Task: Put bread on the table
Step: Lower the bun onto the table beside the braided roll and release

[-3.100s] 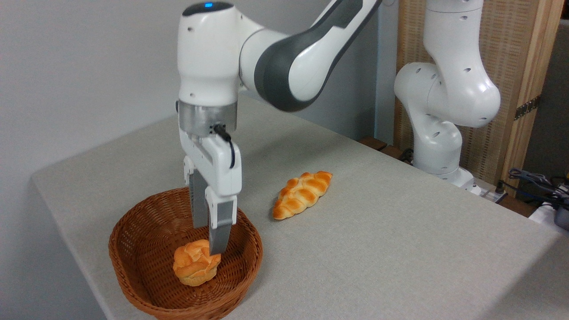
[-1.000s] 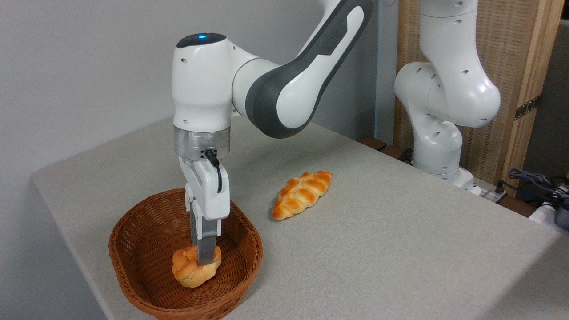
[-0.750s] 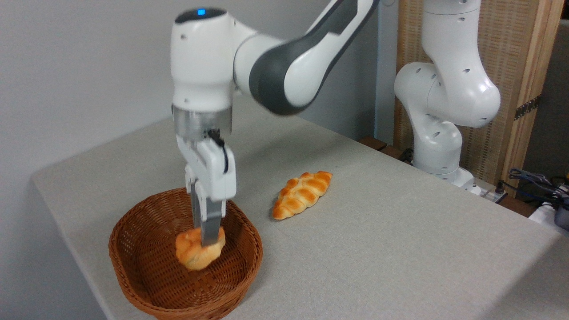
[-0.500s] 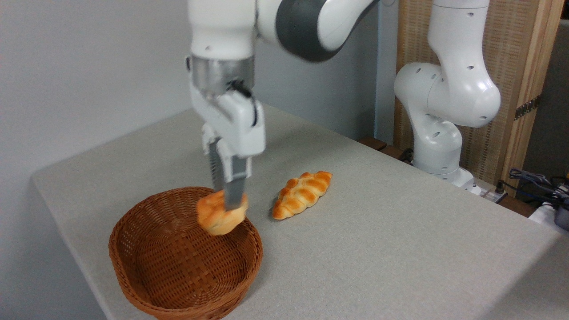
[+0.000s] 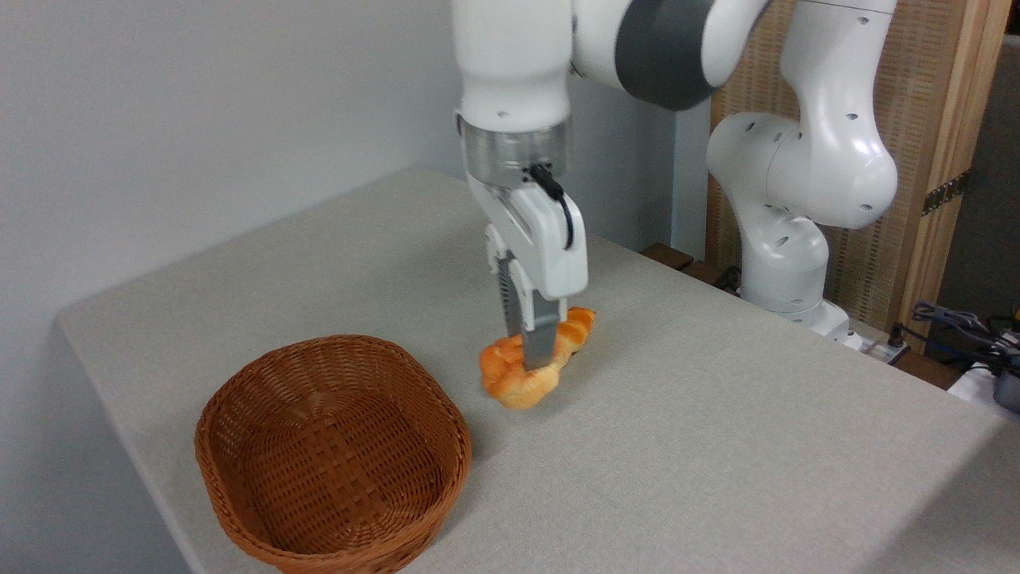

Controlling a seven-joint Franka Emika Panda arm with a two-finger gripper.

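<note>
The bun [image 5: 516, 381] is pinched between the fingers of the gripper [image 5: 532, 360], which are a little way open around its knotted top. It's held in the air over the table [image 5: 717, 430], to the right of the basket [image 5: 331, 454] and well clear of its rim. From this angle the bun sits right in front of the braided loaf [image 5: 575, 325], so only the loaf's far end can be seen poking out behind the fingers. Whether the bun is touching the loaf or the table can't be told from here. A slight blur is seen on the bun. The basket is left with nothing in it. The arm [image 5: 637, 40] is bent over from the upper right, wrist pointed straight down.
</note>
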